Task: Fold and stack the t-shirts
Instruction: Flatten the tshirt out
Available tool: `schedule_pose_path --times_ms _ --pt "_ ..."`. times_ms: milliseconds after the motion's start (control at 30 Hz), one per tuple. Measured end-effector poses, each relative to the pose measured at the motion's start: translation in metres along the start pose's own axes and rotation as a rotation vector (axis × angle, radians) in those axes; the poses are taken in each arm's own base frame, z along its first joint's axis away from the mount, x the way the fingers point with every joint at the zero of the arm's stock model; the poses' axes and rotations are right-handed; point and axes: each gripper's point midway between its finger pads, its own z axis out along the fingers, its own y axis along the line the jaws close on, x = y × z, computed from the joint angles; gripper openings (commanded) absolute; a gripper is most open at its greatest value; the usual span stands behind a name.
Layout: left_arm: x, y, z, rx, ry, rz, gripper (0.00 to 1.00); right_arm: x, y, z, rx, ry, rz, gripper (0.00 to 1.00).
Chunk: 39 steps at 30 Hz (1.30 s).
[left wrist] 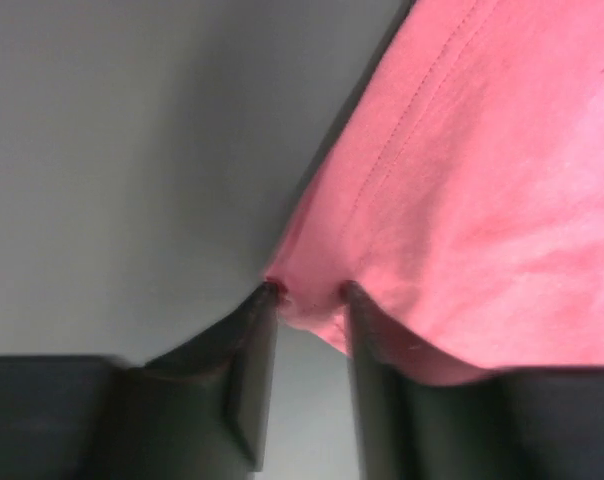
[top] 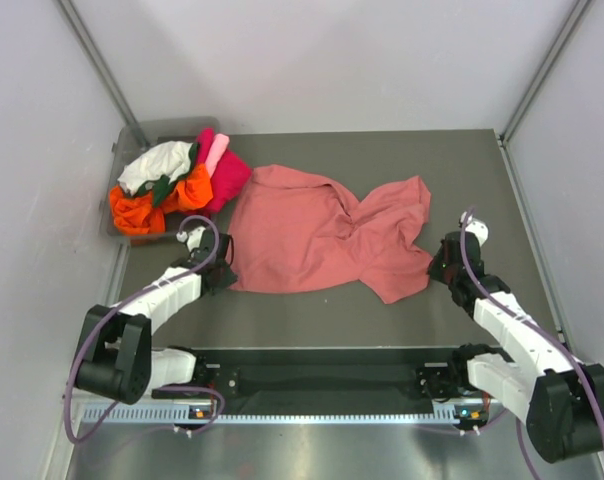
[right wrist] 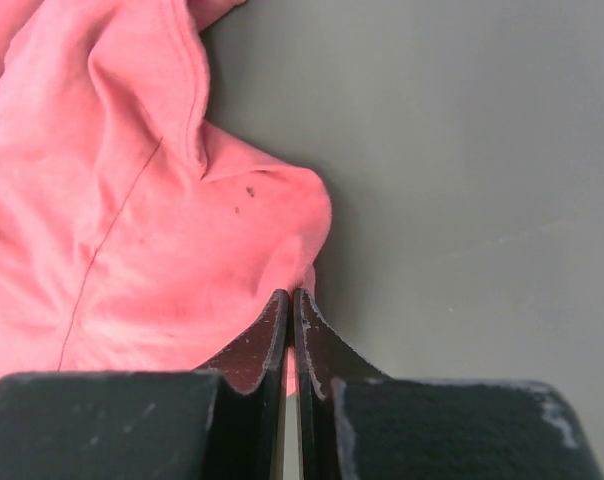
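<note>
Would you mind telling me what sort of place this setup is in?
Most likely a robotics lab test cell, not a home: plain white panels wall in a grey table, a left arm and right arm are bolted at its near edge, and a bin of t-shirts sits at a far corner.

A pink shirt [top: 312, 235] lies crumpled in the middle of the tabletop [top: 462, 160]. The left claw [top: 220, 270] meets its near-left corner, and the right claw [top: 440, 262] meets its right edge. At far left, a clear bin [top: 132, 135] holds a heap of shirts [top: 172, 185]: orange, magenta, white, light pink, dark green.
</note>
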Motion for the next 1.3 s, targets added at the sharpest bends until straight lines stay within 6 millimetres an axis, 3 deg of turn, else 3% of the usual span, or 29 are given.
schedule_pose_path --times_ms 33,67,333,700,1100,1300 --pt "0.000 0.001 0.000 -0.004 -0.001 -0.001 0.13 0.001 0.001 0.000 -0.007 0.003 -0.005 0.00" --pt "-0.001 0.001 0.000 -0.009 -0.004 -0.004 0.09 0.001 0.001 -0.001 -0.012 0.003 -0.007 0.00" --pt "-0.013 0.001 -0.011 0.004 -0.061 -0.014 0.00 0.007 0.012 -0.006 -0.090 0.021 -0.028 0.00" --pt "-0.021 -0.002 -0.024 0.061 -0.117 -0.036 0.00 0.036 -0.014 -0.013 0.040 0.137 0.026 0.00" --pt "-0.020 0.001 -0.023 0.052 -0.113 -0.019 0.00 0.048 -0.037 -0.014 0.231 0.229 0.085 0.00" --pt "-0.023 -0.006 -0.034 0.117 -0.140 -0.018 0.00 0.045 -0.028 -0.015 0.172 0.226 0.068 0.00"
